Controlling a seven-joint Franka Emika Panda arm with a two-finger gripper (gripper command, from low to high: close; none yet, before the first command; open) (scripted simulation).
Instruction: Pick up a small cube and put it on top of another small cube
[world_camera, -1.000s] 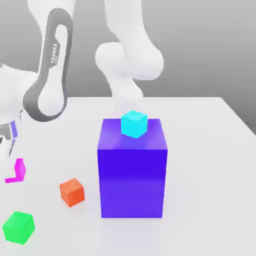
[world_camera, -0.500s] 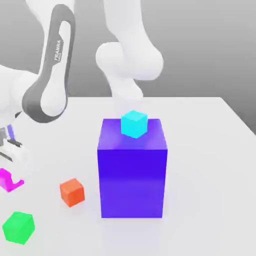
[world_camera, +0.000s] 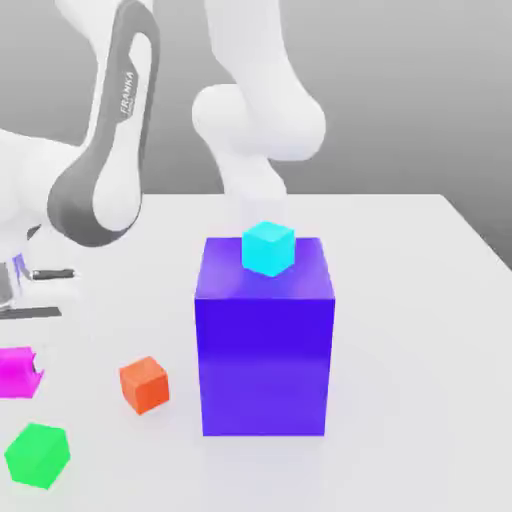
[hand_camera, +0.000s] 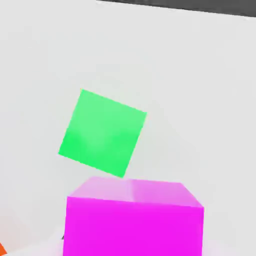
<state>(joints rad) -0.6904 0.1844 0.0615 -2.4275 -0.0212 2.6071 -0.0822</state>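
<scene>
Green small cube (world_camera: 37, 455) lies nearest the exterior camera, on the white surface (world_camera: 420, 330) well out from the large blue block (world_camera: 265, 335), toward the exterior view's left. Just behind it, off that same side of the blue block, the magenta small cube (world_camera: 18, 372) hangs a little above the surface at the frame's edge. The hand (world_camera: 12, 340) is closed only as far as the cube's width allows and has hold of this magenta cube; its fingers are mostly cut off by the picture's edge, with dark parts of the hand showing above the cube. Through the hand view the magenta cube (hand_camera: 134, 220) sits close against the camera, and the green cube (hand_camera: 102, 132) lies on the surface beyond it, apart from it.

Between the green cube and the blue block, near the block's lower corner, rests an orange-red small cube (world_camera: 145, 384). The blue block stands upright in the middle of the surface. On its top face, toward the far edge, sits a cyan small cube (world_camera: 268, 248). Behind the block rises the white arm (world_camera: 255, 110), with a grey-trimmed link reaching down toward the exterior view's left.
</scene>
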